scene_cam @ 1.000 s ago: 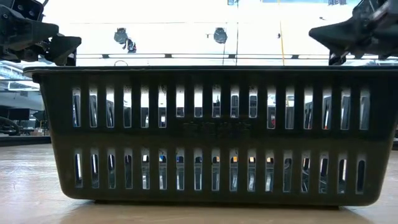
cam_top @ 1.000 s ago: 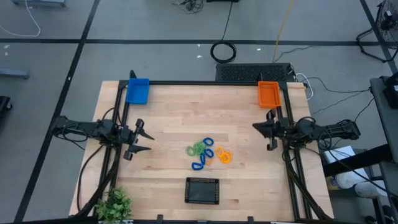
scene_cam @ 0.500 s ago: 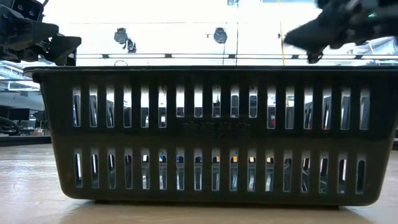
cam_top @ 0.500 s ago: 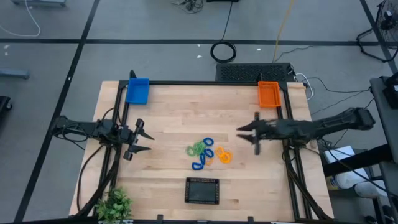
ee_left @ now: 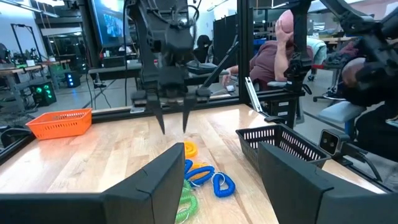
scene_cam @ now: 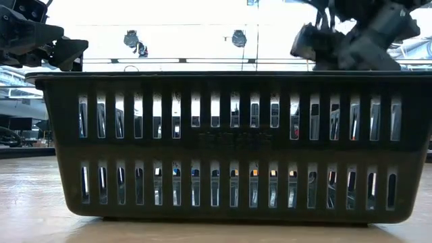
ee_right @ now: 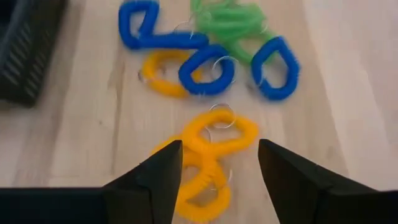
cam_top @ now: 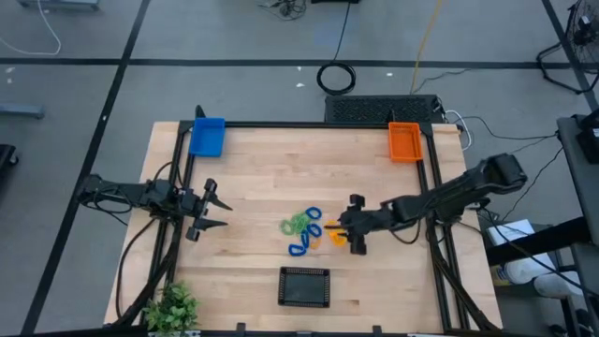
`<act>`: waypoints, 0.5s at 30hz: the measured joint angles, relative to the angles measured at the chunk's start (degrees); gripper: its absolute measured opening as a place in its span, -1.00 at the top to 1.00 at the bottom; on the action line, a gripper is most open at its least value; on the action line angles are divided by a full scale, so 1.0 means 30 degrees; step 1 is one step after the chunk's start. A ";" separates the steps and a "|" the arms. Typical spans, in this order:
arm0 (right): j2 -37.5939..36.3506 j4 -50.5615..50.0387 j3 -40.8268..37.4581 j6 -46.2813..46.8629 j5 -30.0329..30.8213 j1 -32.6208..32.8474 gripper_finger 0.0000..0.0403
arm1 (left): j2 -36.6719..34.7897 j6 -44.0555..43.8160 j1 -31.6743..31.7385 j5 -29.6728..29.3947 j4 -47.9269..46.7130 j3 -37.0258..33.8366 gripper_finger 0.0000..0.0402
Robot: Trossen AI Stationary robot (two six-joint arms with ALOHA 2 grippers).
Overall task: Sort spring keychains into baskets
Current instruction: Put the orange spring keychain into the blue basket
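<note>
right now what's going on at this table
A two-armed robot is sorting spring keychains into baskets. The right end effector hangs open just above the orange keychains at the edge of the pile mid-table, holding nothing yet. The left end effector waits open at the table's left side. The blue basket and orange basket sit at the far corners, the black basket at the near edge; the blue and orange ones look empty.

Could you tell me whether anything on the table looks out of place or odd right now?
Nothing looks damaged. The spring keychains lie in one tangled, mixed-colour heap mid-table; none shows in the blue basket or orange basket. The open right gripper hovers over the orange ones.
</note>
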 joint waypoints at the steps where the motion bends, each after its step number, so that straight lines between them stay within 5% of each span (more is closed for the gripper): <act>1: 0.0223 0.0276 0.0039 -0.0488 0.0034 0.0163 0.03 | -0.0002 0.0004 -0.0006 0.0000 0.0005 0.0000 -0.05; 15: 0.2940 0.4130 0.0082 -0.4582 0.1272 0.0678 0.05 | 0.0003 0.0007 -0.0002 0.0007 -0.0007 0.0000 -0.05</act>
